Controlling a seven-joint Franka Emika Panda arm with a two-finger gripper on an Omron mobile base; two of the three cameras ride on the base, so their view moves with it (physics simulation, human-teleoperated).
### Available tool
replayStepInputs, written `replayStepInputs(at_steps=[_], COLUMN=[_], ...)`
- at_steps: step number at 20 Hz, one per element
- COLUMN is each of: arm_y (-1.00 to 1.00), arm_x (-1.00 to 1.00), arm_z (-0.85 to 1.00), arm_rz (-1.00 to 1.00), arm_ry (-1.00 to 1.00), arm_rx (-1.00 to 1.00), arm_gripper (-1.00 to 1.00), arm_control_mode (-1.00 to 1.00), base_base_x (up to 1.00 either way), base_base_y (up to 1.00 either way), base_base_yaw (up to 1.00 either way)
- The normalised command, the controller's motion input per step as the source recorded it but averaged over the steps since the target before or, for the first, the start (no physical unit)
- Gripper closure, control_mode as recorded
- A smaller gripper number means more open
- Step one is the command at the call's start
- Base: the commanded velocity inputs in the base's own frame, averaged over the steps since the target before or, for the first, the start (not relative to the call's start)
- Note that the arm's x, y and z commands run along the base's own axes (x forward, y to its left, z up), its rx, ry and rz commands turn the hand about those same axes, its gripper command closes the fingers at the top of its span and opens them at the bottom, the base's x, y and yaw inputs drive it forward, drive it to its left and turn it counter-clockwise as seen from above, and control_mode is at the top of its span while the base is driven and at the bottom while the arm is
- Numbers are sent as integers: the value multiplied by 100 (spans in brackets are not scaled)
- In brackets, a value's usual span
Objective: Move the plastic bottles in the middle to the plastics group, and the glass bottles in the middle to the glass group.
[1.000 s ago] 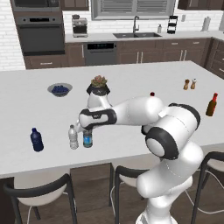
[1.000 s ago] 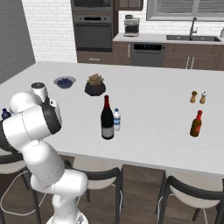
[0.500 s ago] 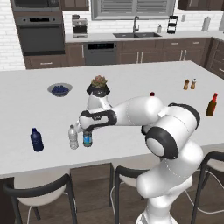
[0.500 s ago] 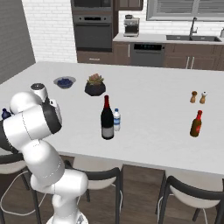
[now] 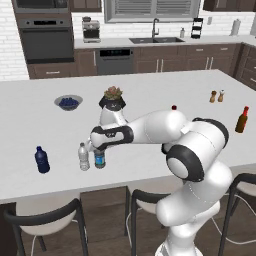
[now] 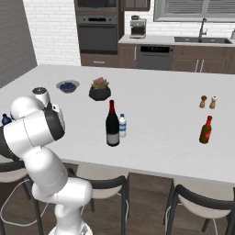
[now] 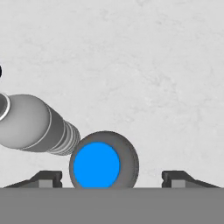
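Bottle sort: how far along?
Done: blue-capped water bottle stands by the white-labelled bottle in the plastics group. In hand: nothing; gripper is open around that bottle's cap. Left: clear water bottle and dark glass bottle, both mid-counter.

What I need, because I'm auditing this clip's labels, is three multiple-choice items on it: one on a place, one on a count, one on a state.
1. Where does the blue-capped water bottle stand?
A. Beside the white-labelled clear bottle
B. Between the shakers
C. In the fruit bowl

2. How many bottles stand together in front of the potted plant?
A. One
B. Two
C. Four

3. How is the gripper?
A. Shut on the cap
B. Shut on nothing
C. Open

Key: 1 A, the two stand side by side near the counter's front edge. 2 B, the dark glass bottle and the pale-capped water bottle. 3 C, the hand view shows the fingertips wide apart on either side of the cap.
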Motion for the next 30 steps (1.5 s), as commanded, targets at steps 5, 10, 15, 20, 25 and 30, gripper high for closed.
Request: replayStepInputs(at_steps=[5, 10, 15, 20, 25, 30], arm_y=[0, -5, -46, -76, -83, -76], arm_x=[0, -17, -38, -43, -47, -56], arm_z=[1, 45, 61, 49, 30, 11], arm_rz=[0, 0, -3, -17, -30, -33], arm_ry=[0, -3, 0, 0, 0, 0], arm_rx=[0, 0, 0, 0, 1, 0], arm_gripper=[-100, -100, -100, -100, -100, -100], arm_control_mode=[-100, -100, -100, -100, -100, -100], base_base_x=[0, 0, 0, 0, 0, 0], base_base_y=[0, 0, 0, 0, 0, 0], base_base_yaw=[0, 0, 0, 0, 0, 0])
